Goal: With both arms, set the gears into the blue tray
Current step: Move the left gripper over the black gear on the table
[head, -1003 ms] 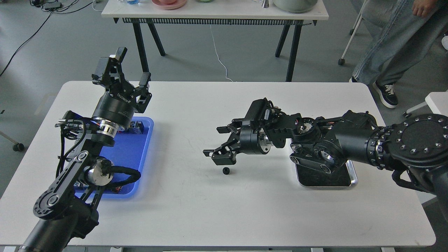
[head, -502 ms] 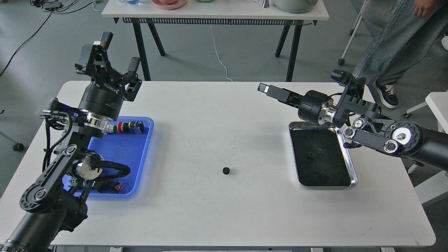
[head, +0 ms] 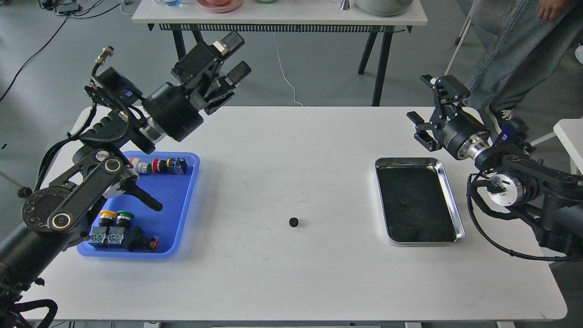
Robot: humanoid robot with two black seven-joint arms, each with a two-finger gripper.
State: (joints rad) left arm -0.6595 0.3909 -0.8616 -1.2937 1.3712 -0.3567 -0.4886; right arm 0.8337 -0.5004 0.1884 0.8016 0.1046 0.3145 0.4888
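The right gripper (head: pixel 430 107) has drawn back from the gear (head: pixel 294 222), fingers spread, empty; left gripper (head: pixel 232 57) also spread; 1 gear remains on the desk (head: pixel 291 146), outside the blue tray (head: pixel 184 214)

Gear (head: pixel 294 222) on table (head: pixel 291 282) between blue tray (head: pixel 184 214) left, steel tray (head: pixel 451 200) right.

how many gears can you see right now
2. One tiny black toothed gear lies on the white table between the trays; another small one sits inside the shiny steel tray. More may hide behind the left arm.
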